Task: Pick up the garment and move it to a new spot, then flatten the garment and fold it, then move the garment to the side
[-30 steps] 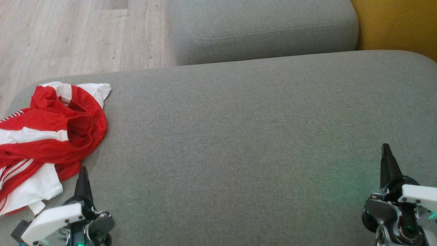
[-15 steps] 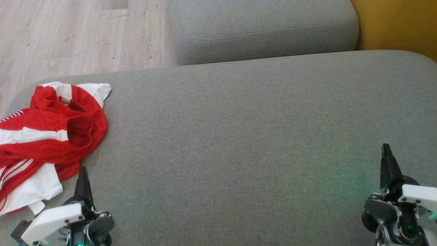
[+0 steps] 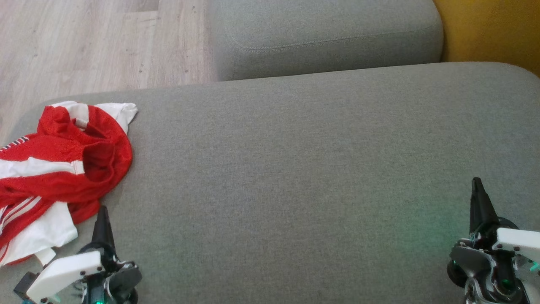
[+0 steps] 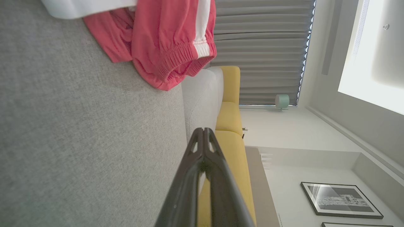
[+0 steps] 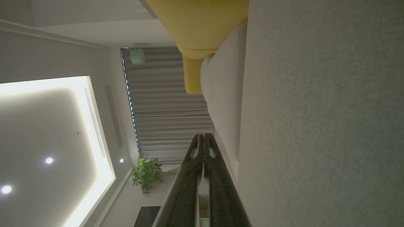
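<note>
Currently the garment (image 3: 29,209) lies in a crumpled red-and-white heap at the left edge of the grey sofa cushion (image 3: 295,169), with its lettering hidden in the folds. Just beside its near corner sits the left tool (image 3: 102,211), fingers pressed together and holding nothing. The right tool (image 3: 476,183) rests well apart at the cushion's far right, likewise closed and empty. The pickup looks not yet begun. To do it well, the left tool should probably open wide before reaching in. It should take a thick fold near the heap's middle rather than a loose white edge, and lift until trailing cloth clears the cushion before carrying it to the bare centre.
</note>
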Controlling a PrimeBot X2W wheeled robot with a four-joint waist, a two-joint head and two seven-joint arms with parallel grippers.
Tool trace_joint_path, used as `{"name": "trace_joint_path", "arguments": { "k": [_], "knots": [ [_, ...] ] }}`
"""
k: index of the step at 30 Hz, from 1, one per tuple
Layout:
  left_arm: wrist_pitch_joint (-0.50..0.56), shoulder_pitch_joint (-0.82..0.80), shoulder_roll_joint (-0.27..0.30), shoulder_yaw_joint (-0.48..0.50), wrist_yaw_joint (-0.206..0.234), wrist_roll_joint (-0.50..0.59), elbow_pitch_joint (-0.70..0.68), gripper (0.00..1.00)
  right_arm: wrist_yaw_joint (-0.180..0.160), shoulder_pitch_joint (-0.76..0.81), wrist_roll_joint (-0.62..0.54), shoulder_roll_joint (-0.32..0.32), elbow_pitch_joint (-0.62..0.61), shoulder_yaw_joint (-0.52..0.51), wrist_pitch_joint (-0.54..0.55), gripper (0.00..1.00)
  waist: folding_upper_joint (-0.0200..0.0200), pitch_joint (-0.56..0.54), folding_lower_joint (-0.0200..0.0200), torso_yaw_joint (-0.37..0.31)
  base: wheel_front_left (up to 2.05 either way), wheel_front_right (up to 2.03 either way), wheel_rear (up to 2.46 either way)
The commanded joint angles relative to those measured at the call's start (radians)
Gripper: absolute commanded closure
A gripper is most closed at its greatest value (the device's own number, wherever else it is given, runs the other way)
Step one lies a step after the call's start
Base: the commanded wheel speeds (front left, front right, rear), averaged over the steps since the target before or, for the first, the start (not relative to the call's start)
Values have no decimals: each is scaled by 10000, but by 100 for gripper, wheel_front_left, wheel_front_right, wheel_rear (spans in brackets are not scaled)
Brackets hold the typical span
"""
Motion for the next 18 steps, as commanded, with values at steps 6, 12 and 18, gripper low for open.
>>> {"name": "trace_joint_path", "arguments": {
  "k": [6,12,18],
  "knots": [
    [40,-506,43,354,-67,90,-281,100,-7,-507,-25,-52,-370,212,55,100,0,0,0,0,0,0,0],
    [40,-506,43,354,-67,90,-281,100,-7,-507,-25,-52,-370,212,55,100,0,0,0,0,0,0,0],
    [40,-506,43,354,-67,90,-281,100,-7,-507,-25,-52,-370,212,55,100,0,0,0,0,0,0,0]
  ]
}}
